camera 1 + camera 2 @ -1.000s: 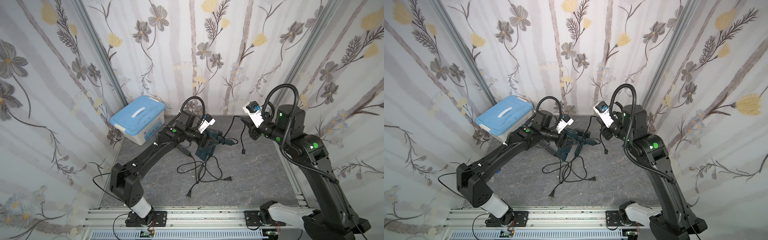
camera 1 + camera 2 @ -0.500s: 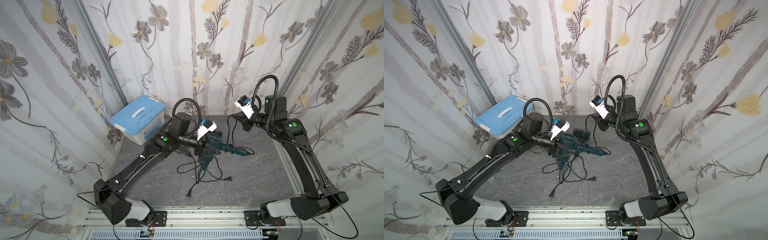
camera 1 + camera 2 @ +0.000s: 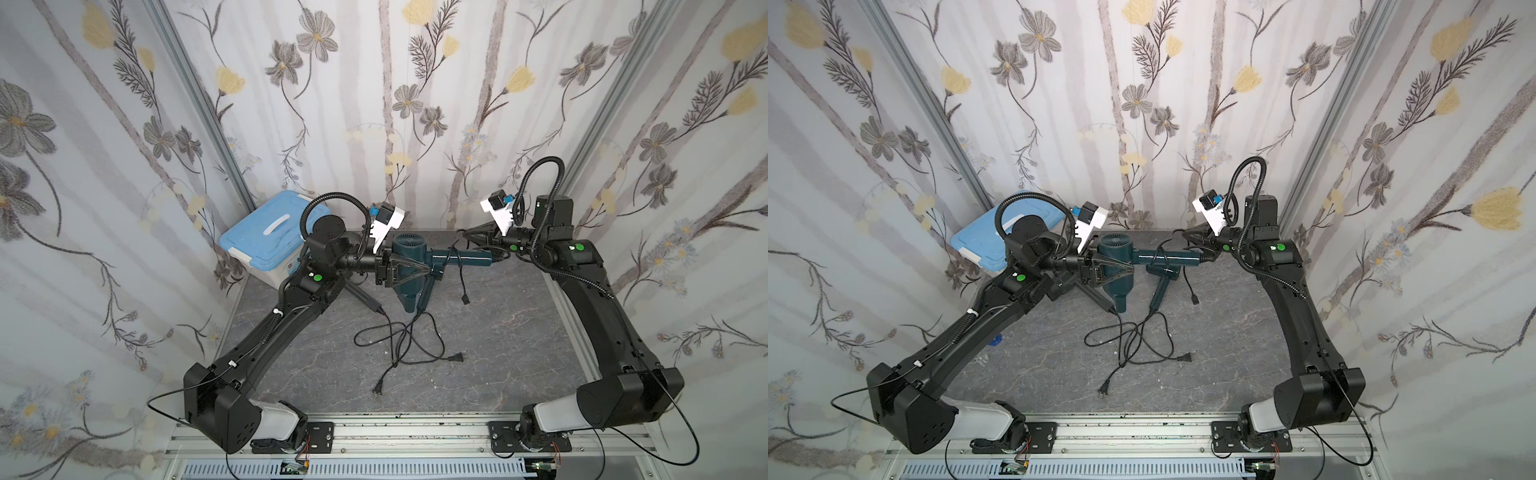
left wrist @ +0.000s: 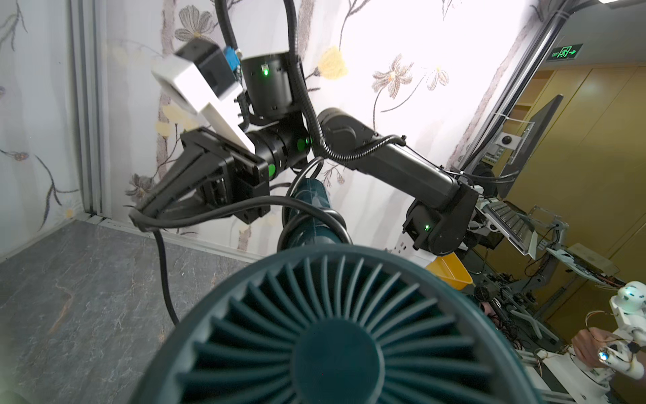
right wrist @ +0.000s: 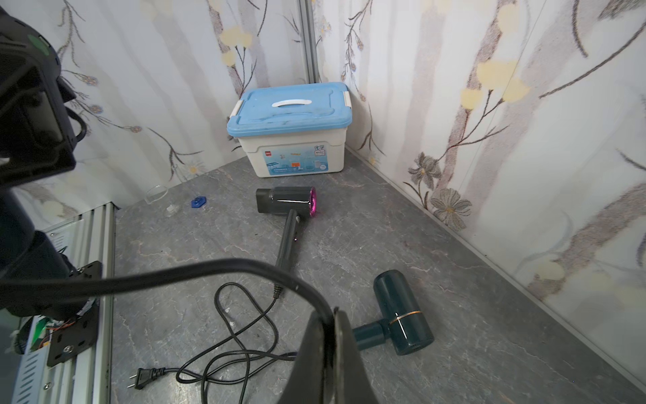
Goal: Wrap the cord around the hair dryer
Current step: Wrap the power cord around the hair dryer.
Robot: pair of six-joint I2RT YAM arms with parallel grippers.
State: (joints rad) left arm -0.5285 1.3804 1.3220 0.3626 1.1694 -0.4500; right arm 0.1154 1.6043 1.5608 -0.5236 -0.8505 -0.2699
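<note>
A teal hair dryer point(image 3: 409, 249) point(image 3: 1115, 249) hangs above the table near the back wall, my left gripper point(image 3: 422, 269) point(image 3: 1127, 271) shut on its barrel. Its handle point(image 3: 473, 259) lies level, pointing toward the right arm. The black cord point(image 3: 451, 254) loops around that handle, and its end point(image 3: 465, 299) dangles free. Just behind the handle, my right gripper point(image 3: 462, 237) point(image 3: 1187, 235) point(image 5: 332, 314) is shut on the cord point(image 5: 209, 269). The left wrist view is filled by the dryer's rear grille point(image 4: 335, 332), which hides that gripper's jaws.
A second teal dryer point(image 5: 402, 314) and a dark dryer with a pink ring point(image 5: 286, 201) lie on the grey table. Their tangled cords point(image 3: 399, 345) and plugs point(image 3: 457, 356) spread across the middle. A blue-lidded box point(image 3: 266, 241) stands in the back left corner.
The left gripper has carried the hair dryer up and back toward the wall. The right gripper has come down a little with the cord.
</note>
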